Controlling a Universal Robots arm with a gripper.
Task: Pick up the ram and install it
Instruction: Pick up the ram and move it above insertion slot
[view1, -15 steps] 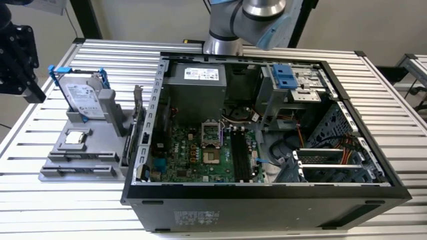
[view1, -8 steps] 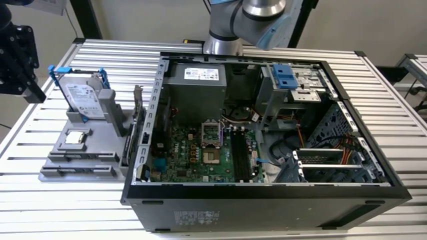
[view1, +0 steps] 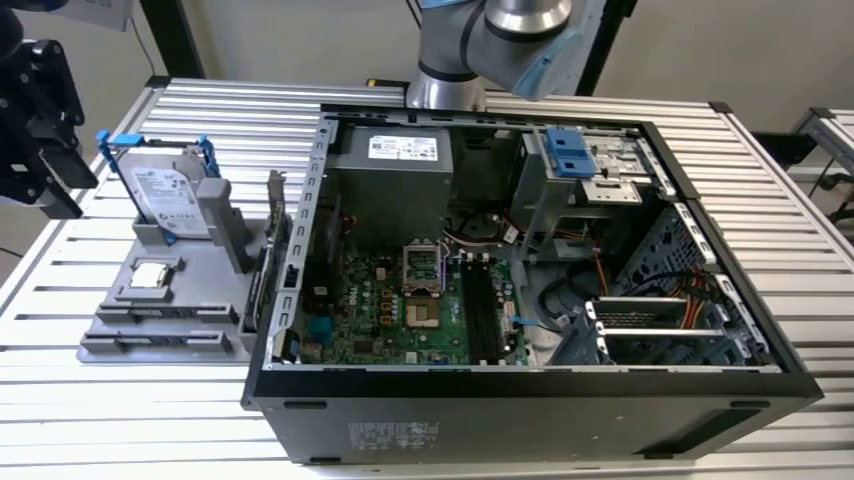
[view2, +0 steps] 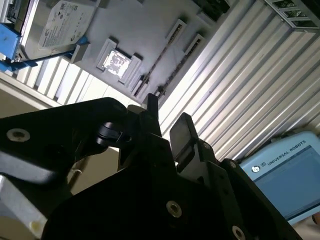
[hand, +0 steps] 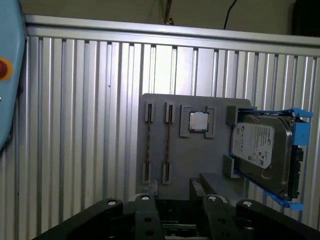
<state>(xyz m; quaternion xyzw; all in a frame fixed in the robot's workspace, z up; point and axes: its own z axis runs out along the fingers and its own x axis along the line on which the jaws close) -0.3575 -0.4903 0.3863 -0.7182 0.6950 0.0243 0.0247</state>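
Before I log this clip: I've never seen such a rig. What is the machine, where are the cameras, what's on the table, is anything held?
It is one robot arm with a two-fingered gripper. The exterior view looks at the slatted table from off the arm; both wrist views ride near the gripper. On the table sit an open computer case and a grey holder carrying a hard drive, a processor chip and two ram sticks. The gripper is open and holds nothing.
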